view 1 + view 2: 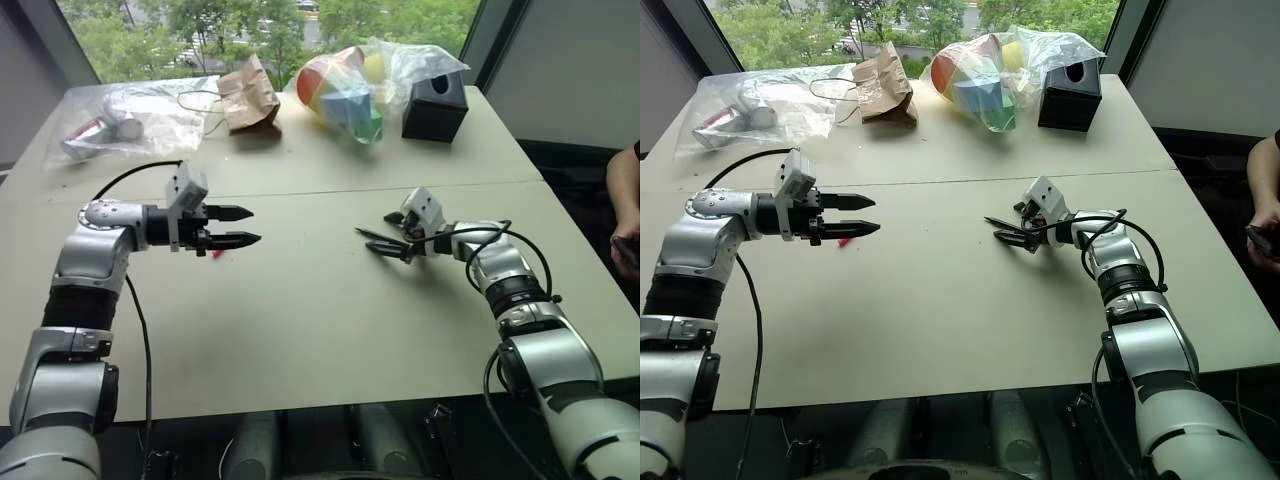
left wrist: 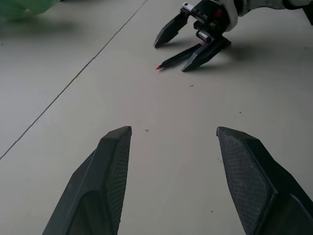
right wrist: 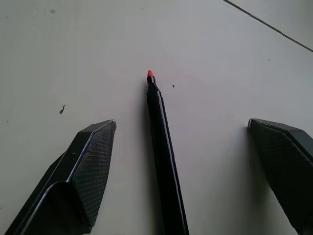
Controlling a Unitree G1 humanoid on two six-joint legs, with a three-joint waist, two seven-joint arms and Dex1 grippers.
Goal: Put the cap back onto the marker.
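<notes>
Both tools spread: right tool (image 1: 383, 240) low astride marker (image 3: 164, 161), left tool (image 1: 240, 226) level.

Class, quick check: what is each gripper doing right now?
Left gripper: open, holding nothing.
Right gripper: open, either side of the marker, not gripping it.

Left pincer (image 1: 245, 226) hovers level, fingers apart; right pincer (image 1: 372, 240) angled down, spread wide.
</notes>
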